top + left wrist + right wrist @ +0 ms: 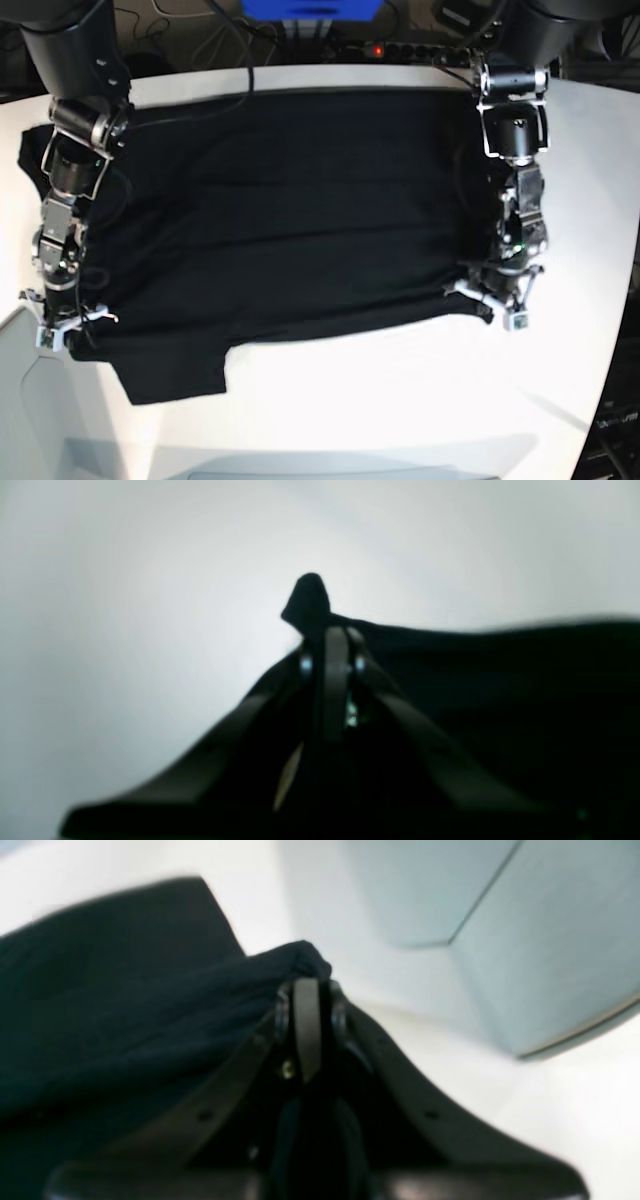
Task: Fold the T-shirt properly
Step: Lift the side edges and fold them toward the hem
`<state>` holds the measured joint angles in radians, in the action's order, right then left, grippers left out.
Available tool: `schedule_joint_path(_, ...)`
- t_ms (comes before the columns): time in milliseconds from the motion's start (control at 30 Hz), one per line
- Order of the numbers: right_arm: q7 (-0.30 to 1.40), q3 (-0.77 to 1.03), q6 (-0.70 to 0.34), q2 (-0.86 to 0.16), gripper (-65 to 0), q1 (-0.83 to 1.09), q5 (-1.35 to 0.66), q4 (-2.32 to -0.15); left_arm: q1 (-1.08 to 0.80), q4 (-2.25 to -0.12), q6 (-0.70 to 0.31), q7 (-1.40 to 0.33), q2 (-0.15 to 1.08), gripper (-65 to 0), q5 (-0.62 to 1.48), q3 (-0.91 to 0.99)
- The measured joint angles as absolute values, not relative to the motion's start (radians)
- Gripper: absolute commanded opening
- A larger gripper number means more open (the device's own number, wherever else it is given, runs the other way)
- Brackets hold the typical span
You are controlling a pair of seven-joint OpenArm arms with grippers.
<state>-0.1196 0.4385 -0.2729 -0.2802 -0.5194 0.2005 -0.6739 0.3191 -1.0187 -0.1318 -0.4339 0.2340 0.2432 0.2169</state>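
Note:
The black T-shirt (290, 220) lies spread flat on the white table (400, 400), plain side up; no print shows. One sleeve (175, 370) sticks out toward the front left. My left gripper (492, 300) is at the shirt's right front corner. In the left wrist view it (327, 630) is shut on a pinch of black fabric (310, 597) that pokes up past the tips. My right gripper (60, 335) is at the shirt's left front corner. In the right wrist view it (306, 982) is shut on a bunched fold of the shirt (125, 990).
A blue box (310, 10), cables and a power strip (400, 48) lie beyond the table's far edge. The table's rounded front edge runs along the bottom, with a pale panel (475, 940) below the front left corner. Both arms hang over the shirt's side edges.

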Motion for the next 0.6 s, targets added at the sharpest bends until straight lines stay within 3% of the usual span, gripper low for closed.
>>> schedule_joint_path(300, -0.113, 0.44, -0.281, -0.206, -65.0, -0.259, 0.198, -1.058, 0.16, -1.284, -0.131, -0.515, 0.229, -65.0, 0.256, 0.321)
schedule_joint_path(600, -0.112, 0.437, -0.278, -0.182, -65.0, -0.011, 0.036, -1.302, -0.024, -1.505, -0.139, -0.534, 0.163, -65.0, 0.255, 0.427)
